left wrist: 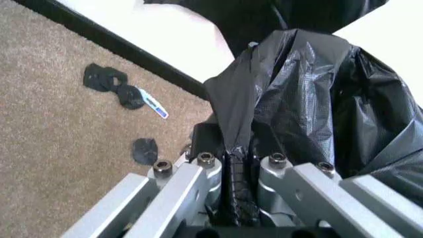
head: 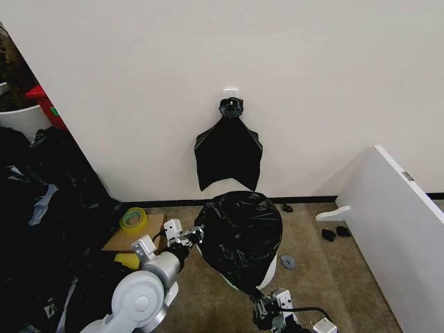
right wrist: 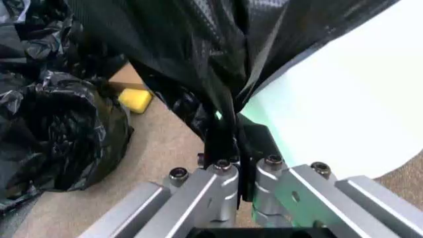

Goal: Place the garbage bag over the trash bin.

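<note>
- Plastic first: the garbage bag point(head: 239, 232) hangs as a glossy black dome draped over the trash bin point(head: 269, 274), of which a strip of white wall peeks out low on the robot's right side; the bag sits in front of the wall, on the carpet, directly ahead of the robot.
- Grip relation: the bag is stretched between the two arms; the left gripper point(head: 196, 234) is at its left edge about mid-height, the right gripper point(head: 258, 300) at its lower near edge, closer to the robot; the bin thus lies between and beyond the two.
- Left gripper point(left wrist: 235, 166): its jaws are pressed together on a gathered fold of the black film, which bunches into a thin rope between the pads.
- Right gripper point(right wrist: 228, 148): likewise pinching a pleat of the bag, just beside the bin's pale greenish-white wall point(right wrist: 343, 109).
- Judgement: the hem seems not yet down evenly on the right side; the coming move turns on drawing it downward along the bin's upright axis.
- Contents: whether anything lies inside the bin is hidden by the bag.
- Around: a black bundle point(head: 228, 152) hangs from a wall hook; a heap of black plastic point(head: 41, 208), a tape roll point(head: 133, 218) and a yellow sponge point(right wrist: 134, 99) lie to the left.
</note>
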`<state>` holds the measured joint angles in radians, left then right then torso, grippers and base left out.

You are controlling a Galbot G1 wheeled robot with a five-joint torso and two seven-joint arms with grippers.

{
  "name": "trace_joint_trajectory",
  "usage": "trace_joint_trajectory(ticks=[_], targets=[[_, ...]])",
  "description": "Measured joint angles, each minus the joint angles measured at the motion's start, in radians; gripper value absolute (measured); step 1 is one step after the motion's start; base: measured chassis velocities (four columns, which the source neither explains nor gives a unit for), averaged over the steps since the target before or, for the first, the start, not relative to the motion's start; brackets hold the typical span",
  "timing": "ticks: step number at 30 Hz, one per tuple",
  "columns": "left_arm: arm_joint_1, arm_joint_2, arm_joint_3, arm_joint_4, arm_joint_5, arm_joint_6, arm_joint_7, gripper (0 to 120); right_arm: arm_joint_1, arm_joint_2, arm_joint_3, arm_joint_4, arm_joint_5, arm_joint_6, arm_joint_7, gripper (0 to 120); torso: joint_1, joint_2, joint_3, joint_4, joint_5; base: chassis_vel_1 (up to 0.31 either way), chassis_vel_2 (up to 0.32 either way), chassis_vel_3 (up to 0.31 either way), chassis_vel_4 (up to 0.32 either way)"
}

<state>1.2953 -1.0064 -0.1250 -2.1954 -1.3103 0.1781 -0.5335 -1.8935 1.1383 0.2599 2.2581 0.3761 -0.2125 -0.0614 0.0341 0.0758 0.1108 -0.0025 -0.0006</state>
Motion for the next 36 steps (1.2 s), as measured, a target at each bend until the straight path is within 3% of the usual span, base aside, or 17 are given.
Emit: trace_joint_trajectory(ticks=[4, 7, 14, 22, 25, 28, 31, 32, 35, 36], targets=[[-0.001, -0.006, 0.001, 0.001, 0.005, -0.003, -0.004, 4, -0.001, 0.001, -0.008, -0.001, -0.032, 0.003, -0.003, 0, 0.0, 0.0, 0.0, 0.0, 0.0, 0.0, 0.0, 0.0, 0.0], [-0.003, -0.006, 0.0, 0.008, 0.008, -0.006, -0.005, 4, -0.011, 0.0, -0.004, -0.003, -0.045, 0.009, -0.003, 7, 0.0, 0.0, 0.0, 0.0, 0.0, 0.0, 0.0, 0.0, 0.0], [-0.026, -0.006, -0.011, 0.039, 0.013, -0.025, -0.014, 4, -0.053, -0.018, 0.047, 0.028, -0.049, 0.026, -0.004, 36, 0.0, 0.0, 0.0, 0.0, -0.0001, 0.0, 0.0, 0.0, 0.0], [-0.04, -0.007, -0.014, 0.058, 0.014, -0.035, -0.022, 4, -0.086, -0.031, 0.089, 0.037, -0.073, 0.026, 0.004, 59, 0.0, 0.0, 0.0, 0.0, -0.0001, 0.0, 0.0, 0.0, 0.0], [-0.042, -0.003, -0.007, 0.063, 0.059, -0.041, -0.016, 4, -0.09, -0.029, 0.14, 0.075, -0.004, -0.016, 0.078, 75, 0.0, 0.0, 0.0, 0.0, 0.0002, 0.0, 0.0, 0.0, 0.0], [-0.034, -0.001, 0.005, 0.063, 0.112, -0.045, -0.002, 4, -0.083, -0.029, 0.188, 0.142, 0.068, -0.062, 0.129, 82, 0.0, 0.0, 0.0, 0.0, -0.0001, 0.0, 0.0, 0.0, 0.0], [-0.014, 0.001, 0.025, 0.057, 0.186, -0.052, 0.022, 4, -0.056, -0.045, 0.279, 0.234, 0.125, -0.18, 0.186, 70, 0.0, 0.0, 0.0, 0.0, -0.0003, 0.0, 0.0, 0.0, 0.0], [-0.014, 0.001, 0.025, 0.057, 0.186, -0.052, 0.022, 4, -0.056, -0.045, 0.279, 0.234, 0.125, -0.18, 0.186, 70, 0.0, 0.0, 0.0, 0.0, -0.0003, 0.0, 0.0, 0.0, 0.0], [0.006, 0.003, 0.043, 0.054, 0.297, -0.071, 0.069, 4, 0.024, -0.086, 0.307, 0.247, 0.286, -0.365, 0.301, 56, 0.0, 0.0, 0.0, -0.0003, 0.0004, 0.0, 0.0, 0.0, 0.0], [0.006, 0.003, 0.043, 0.054, 0.297, -0.071, 0.069, 4, 0.024, -0.086, 0.307, 0.247, 0.286, -0.365, 0.301, 56, 0.0, 0.0, 0.0, -0.0003, 0.0004, 0.0, 0.0, 0.0, 0.0]])
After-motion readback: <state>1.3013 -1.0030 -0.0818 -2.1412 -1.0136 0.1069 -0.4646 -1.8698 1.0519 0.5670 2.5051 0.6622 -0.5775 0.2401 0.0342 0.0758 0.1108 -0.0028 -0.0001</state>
